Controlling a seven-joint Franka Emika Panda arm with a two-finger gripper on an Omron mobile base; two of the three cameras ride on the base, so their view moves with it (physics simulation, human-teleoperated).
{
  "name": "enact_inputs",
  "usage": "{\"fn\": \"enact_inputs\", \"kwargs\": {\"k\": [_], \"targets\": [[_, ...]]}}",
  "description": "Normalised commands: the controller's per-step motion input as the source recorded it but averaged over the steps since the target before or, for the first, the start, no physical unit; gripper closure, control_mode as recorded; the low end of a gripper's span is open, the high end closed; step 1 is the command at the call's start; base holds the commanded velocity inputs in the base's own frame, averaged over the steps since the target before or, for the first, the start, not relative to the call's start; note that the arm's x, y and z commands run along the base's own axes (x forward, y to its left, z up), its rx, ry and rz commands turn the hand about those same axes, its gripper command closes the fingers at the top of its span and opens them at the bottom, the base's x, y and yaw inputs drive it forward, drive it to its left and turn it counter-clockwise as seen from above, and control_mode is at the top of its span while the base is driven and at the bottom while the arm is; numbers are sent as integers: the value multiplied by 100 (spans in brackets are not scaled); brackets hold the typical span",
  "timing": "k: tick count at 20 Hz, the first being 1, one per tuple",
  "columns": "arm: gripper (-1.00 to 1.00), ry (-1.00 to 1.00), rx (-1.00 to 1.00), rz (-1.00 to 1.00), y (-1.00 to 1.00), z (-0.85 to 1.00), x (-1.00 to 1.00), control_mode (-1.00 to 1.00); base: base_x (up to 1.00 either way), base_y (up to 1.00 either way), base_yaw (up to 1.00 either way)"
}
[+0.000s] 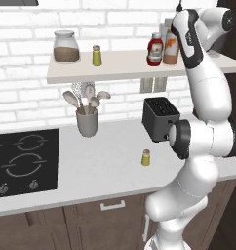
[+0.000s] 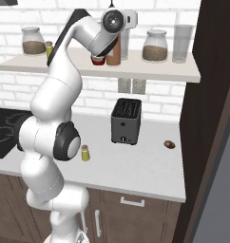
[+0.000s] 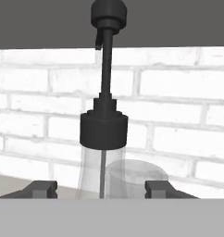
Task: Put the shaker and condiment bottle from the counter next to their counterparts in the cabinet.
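— What is the gripper doing?

— In the hand view its two fingertips stand on either side of the condiment bottle, at the clear shoulder below the black cap. There is a gap between each tip and the glass where I can see it, and the lower part is cut off, so I cannot tell whether it grips the bottle or has let go

— And where is the bottle?

— Upright on the cabinet, towards its right end, just beside the red ketchup bottle and on that bottle's right in the left base view. The arm covers part of it from both base cameras

— The shaker?

— The shaker is on the worktop, upright, near the front edge and in front of the black toaster, well apart from the shelf. Its brighter yellow-green twin stands on the left half of the cabinet, next to a glass jar with brown contents

— Anything else on the worktop?

— A grey utensil pot by the back wall, the black hob at the left end, and a small brown item near the right edge
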Motion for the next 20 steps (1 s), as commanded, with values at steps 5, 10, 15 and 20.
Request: {"fn": "enact_inputs", "kwargs": {"k": [5,10,15,20], "targets": [[100,0,0,0,0,-17,24,-100,0,0,0],[-100,0,0,0,0,-18,16,-100,0,0,0],[-100,0,0,0,-1,-15,2,-100,0,0,0],[-100,-1,0,0,-5,-4,-14,-100,0,0,0]]}}
